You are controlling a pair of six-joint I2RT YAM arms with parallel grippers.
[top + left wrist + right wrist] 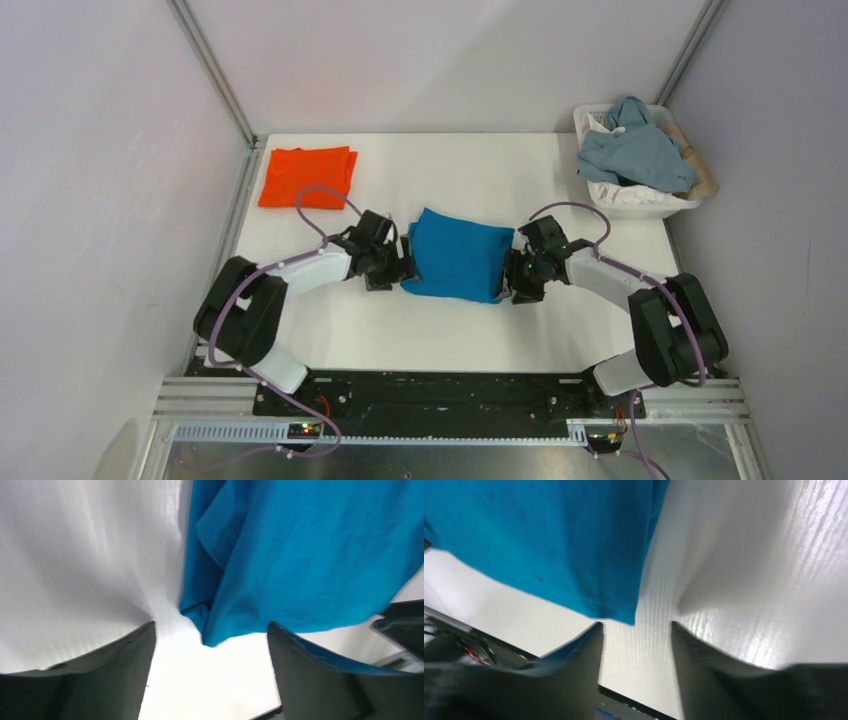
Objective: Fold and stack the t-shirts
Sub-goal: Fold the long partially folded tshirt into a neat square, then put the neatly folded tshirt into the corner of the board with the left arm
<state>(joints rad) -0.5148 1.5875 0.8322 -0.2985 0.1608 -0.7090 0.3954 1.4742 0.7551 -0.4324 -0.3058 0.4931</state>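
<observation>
The blue t-shirt [457,255] lies folded into a rough rectangle in the middle of the white table [400,330]. The orange t-shirt [308,176] lies folded at the far left corner. My left gripper [404,268] is open at the blue shirt's left edge; in the left wrist view the shirt's corner [212,630] hangs just ahead of the gap, with nothing between the jaws. My right gripper [510,275] is open at the shirt's right edge; in the right wrist view the blue cloth [574,555] ends just ahead of the empty jaws.
A white basket [640,195] at the far right corner holds grey-blue cloth [635,150] and other fabric. Grey walls with metal frame posts close the table at back and sides. A black rail runs along the near edge.
</observation>
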